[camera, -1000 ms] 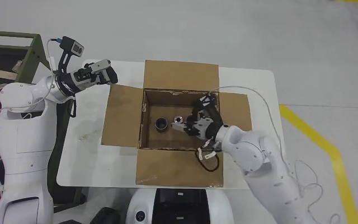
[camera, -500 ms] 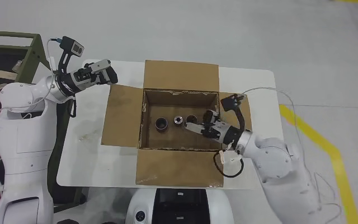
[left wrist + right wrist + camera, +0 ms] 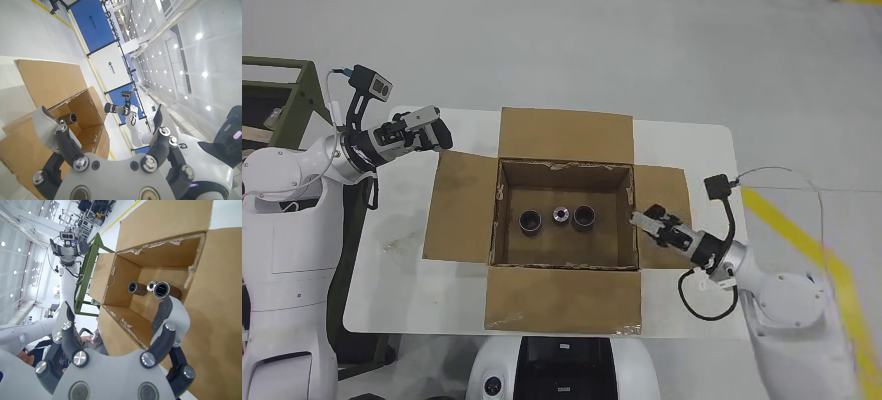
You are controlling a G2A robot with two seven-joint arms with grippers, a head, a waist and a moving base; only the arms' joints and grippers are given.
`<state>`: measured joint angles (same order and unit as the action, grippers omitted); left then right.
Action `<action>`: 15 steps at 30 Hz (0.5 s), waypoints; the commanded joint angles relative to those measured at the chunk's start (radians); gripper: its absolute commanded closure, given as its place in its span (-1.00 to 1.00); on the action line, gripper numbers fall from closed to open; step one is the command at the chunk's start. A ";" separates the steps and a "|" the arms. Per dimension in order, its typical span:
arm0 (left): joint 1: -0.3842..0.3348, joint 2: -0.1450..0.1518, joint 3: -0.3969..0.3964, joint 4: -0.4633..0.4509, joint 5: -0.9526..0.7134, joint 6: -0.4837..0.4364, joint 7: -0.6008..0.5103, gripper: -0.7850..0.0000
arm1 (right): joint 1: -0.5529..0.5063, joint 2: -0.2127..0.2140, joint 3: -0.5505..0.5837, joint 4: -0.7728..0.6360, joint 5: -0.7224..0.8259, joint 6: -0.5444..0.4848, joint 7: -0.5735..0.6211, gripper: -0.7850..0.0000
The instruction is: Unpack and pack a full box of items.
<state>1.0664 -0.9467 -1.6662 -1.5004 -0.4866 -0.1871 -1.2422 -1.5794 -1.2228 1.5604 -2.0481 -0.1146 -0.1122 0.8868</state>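
Note:
An open cardboard box (image 3: 562,130) stands in the middle of the white table (image 3: 392,270), flaps spread flat. On its floor stand two dark metal cylinders (image 3: 530,219) (image 3: 584,214) with a smaller silver one (image 3: 560,213) between them. The right wrist view shows the same dark cylinders (image 3: 132,287) (image 3: 161,290) and the silver piece (image 3: 151,285). My right gripper (image 3: 642,217) (image 3: 117,308) hovers open and empty over the box's right flap, just outside the wall. Past the left flap, my left gripper (image 3: 440,130) (image 3: 102,117) is held open and empty above the table's back left, one cylinder (image 3: 69,117) in its view.
A green metal frame (image 3: 272,90) stands off the table's left edge. A yellow floor line (image 3: 787,225) runs on the right. Bare table shows left of the box and along the front edge (image 3: 422,310).
My right gripper let go of a dark cylinder inside the box and drew back to the right, out over the right flap. The left arm has not moved.

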 commanded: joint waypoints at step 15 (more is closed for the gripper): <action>0.000 0.000 0.000 0.000 0.000 0.000 0.000 -1.00 | -0.023 0.021 0.131 0.092 0.051 0.042 -0.063 -1.00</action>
<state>1.0664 -0.9467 -1.6662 -1.5004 -0.4866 -0.1871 -1.2422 -1.6027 -1.2022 1.6868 -1.9636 -0.0632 -0.0713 0.8276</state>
